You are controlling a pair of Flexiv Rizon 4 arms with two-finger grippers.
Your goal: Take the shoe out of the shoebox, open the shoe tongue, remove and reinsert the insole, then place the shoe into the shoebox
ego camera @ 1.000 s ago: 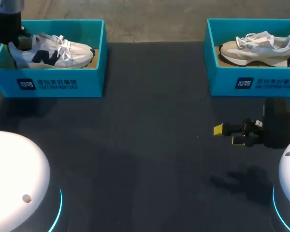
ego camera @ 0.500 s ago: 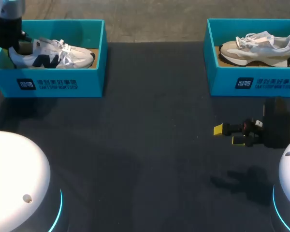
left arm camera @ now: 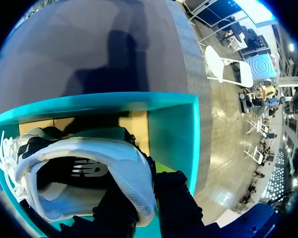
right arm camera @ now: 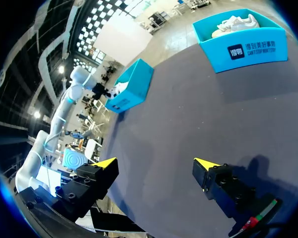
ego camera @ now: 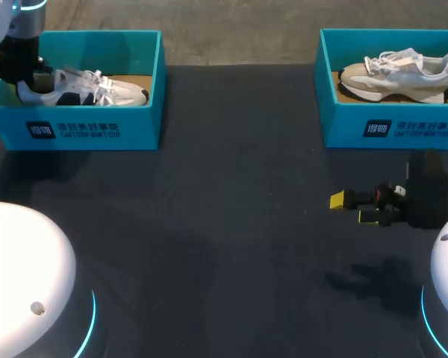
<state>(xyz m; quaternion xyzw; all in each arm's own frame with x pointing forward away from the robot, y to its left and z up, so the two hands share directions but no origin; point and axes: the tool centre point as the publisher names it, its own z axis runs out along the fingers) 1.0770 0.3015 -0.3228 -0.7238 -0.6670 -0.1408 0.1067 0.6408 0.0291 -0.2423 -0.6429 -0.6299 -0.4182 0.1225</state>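
Yellow-tipped right gripper (ego camera: 355, 209) is hovering with fingers spread, well apart from the box (ego camera: 89, 130). Inside the box, left gripper (left arm camera: 147, 215) is pinching the shoe (ego camera: 89, 88) by its heel wall. Judging: shoe is looking light, upper soft and collapsible; stiff heel counter is offering the firmest hold.

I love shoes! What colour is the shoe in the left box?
White shoe with dark navy parts; the head view shows it best.
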